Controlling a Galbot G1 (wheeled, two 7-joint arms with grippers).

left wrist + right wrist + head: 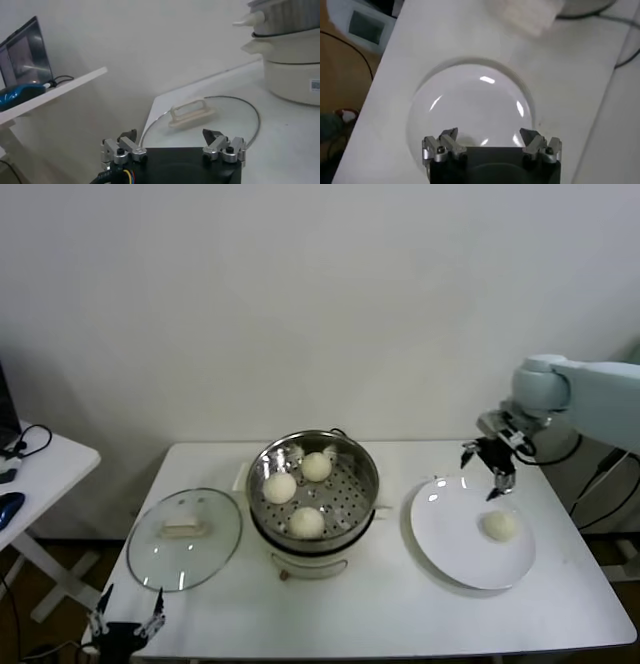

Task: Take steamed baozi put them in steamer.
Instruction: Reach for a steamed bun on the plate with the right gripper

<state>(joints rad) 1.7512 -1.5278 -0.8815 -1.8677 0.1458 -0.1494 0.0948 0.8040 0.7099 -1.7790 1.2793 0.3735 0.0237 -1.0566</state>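
Baozi: three sitting in the steamer (313,489) at table centre, a fourth bun (500,525) lying alone on the right half of the plate (450,529), right of the steamer. Looking like three quarters done, one bun left to move.

Right gripper (489,469) hovering above the plate's far edge, just behind the last bun, jaws standing wide and holding nothing; probably lining up to come down on it. Lid (184,537) lying flat on the near left, likely set aside to keep the basket open for loading. Left gripper (127,622) waiting low at the table's near left edge, jaws wide and empty, well clear of the work.

Head view alone giving the count of buns and the steamer's perforated floor. Right wrist view showing mostly bare plate (470,107) past the open fingers (442,142), just a bit of the bun in sight. Left wrist view showing the lid's handle (192,111) close up and the pot's cream base (292,75) from the side, buns hidden
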